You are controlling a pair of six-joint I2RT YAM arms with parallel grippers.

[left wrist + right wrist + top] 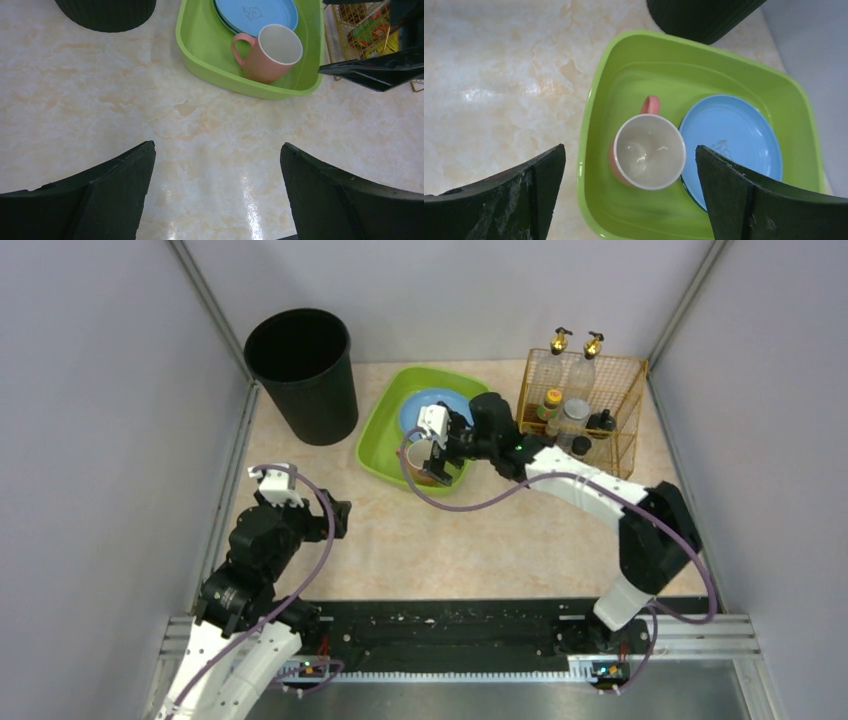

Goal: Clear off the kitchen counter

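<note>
nearest you, past the black rail strip, the left pincer hangs over the left part of the surface. its jaws are spread wide and there is nothing between them. the pale marbled surface runs from that rail to the back walls, and in all three views the stretch in front of the arms carries no loose dish.

further out, at the middle, the green tray sits on the surface. a pink mug stands inside it, mouth up, at the tray's near end. the right pincer hovers directly above the mug with its jaws wide apart, one to each side and neither touching it, so the mug rests on the tray floor on its own. just beyond the mug, a blue plate lies flat in the same tray, and the mug's base seems to meet its edge.

at the back left a black bin stands beside the tray, and at the back right a gold wire basket holds several bottles.

by my reading you are close to done: the dishes are gathered in the tray and no stray item shows on the bare surface. what may remain is lifting the right arm away, and i cannot tell whether the tray itself should go.
</note>
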